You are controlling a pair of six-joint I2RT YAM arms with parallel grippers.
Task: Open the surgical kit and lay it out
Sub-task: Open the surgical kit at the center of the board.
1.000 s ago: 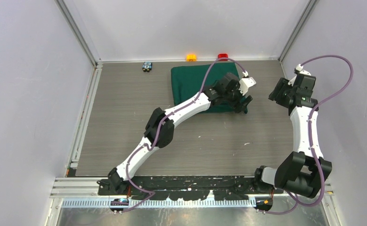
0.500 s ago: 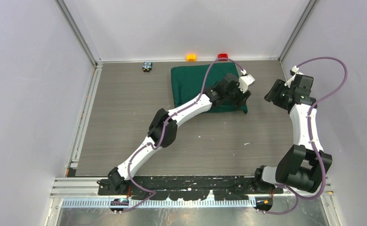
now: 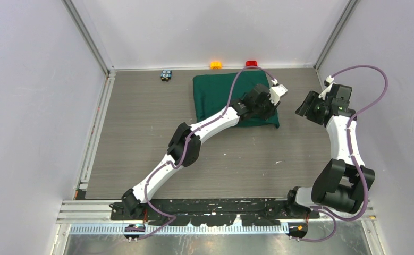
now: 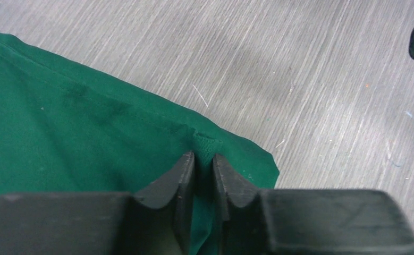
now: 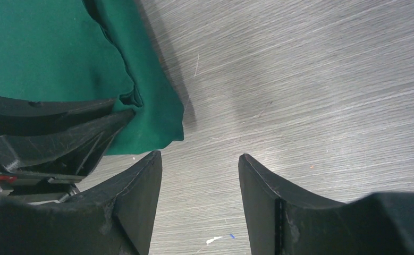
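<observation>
The surgical kit is a folded dark green cloth wrap (image 3: 220, 95) lying at the back middle of the table; whatever is inside is hidden. My left gripper (image 3: 272, 114) sits at the wrap's near right corner. In the left wrist view its jaws pinch a small raised fold of the green cloth (image 4: 61, 133) between the fingertips (image 4: 186, 164), so my left gripper (image 4: 203, 159) is shut on the wrap. My right gripper (image 3: 304, 110) hovers over bare table just right of that corner. In the right wrist view my right gripper (image 5: 199, 159) is open and empty, with the wrap's corner (image 5: 157, 114) at upper left.
Small orange (image 3: 215, 65), red (image 3: 251, 64) and black-blue (image 3: 166, 75) blocks stand along the back wall. Aluminium rails edge the grey wood-grain table (image 3: 141, 133) at left and back. In the right wrist view the left gripper's fingers (image 5: 61, 141) lie close to my right gripper.
The left gripper has closed on the wrap's near right corner, pinching up a fold. The right arm has edged left toward that corner, its jaws still open.
</observation>
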